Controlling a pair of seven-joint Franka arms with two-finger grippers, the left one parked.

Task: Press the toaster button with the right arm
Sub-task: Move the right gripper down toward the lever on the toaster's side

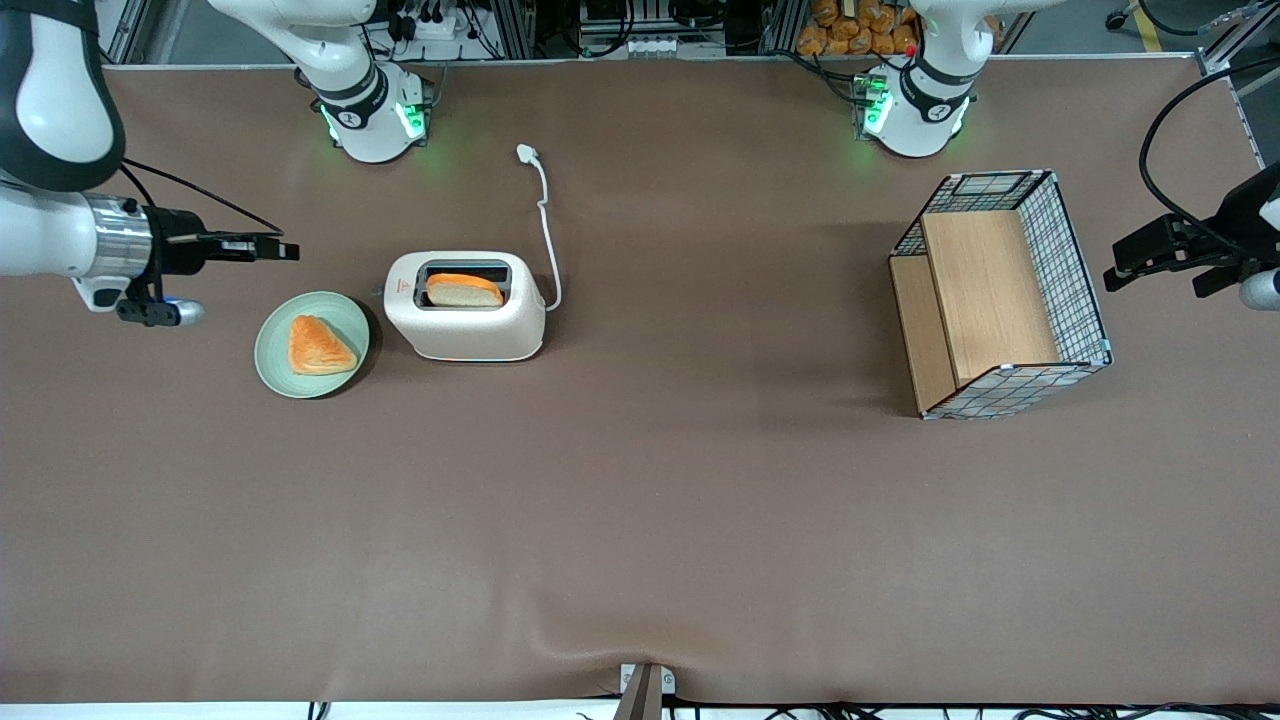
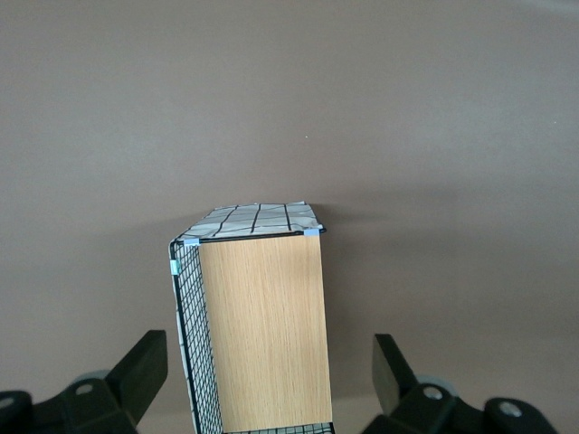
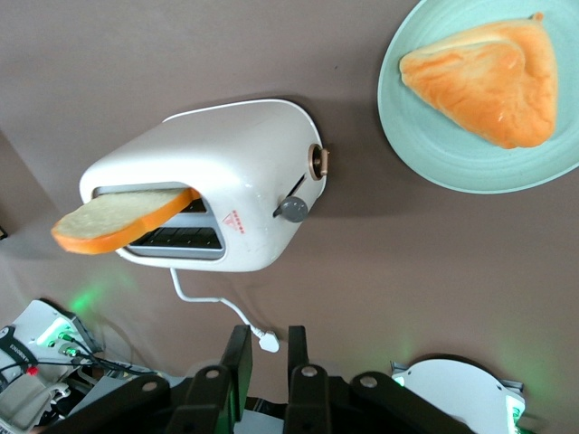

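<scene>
The right arm (image 1: 60,235) reaches in over the working arm's end of the table (image 1: 640,520), its gripper (image 1: 285,250) hanging in the air with the fingers (image 3: 237,362) nearly together, a narrow gap between them, grasping nothing. Next, a green plate (image 1: 275,375) with a piece of bread (image 1: 320,346). Just beside it stands the toaster (image 1: 466,322), a slice (image 1: 464,290) poking from its slot, nearer the table's robot-side edge than the camera-side one. The toaster button (image 3: 293,209) sticks out of the narrow end facing the plate, well apart from the gripper. Toward the parked arm's end sits a wire basket (image 1: 1075,270).
</scene>
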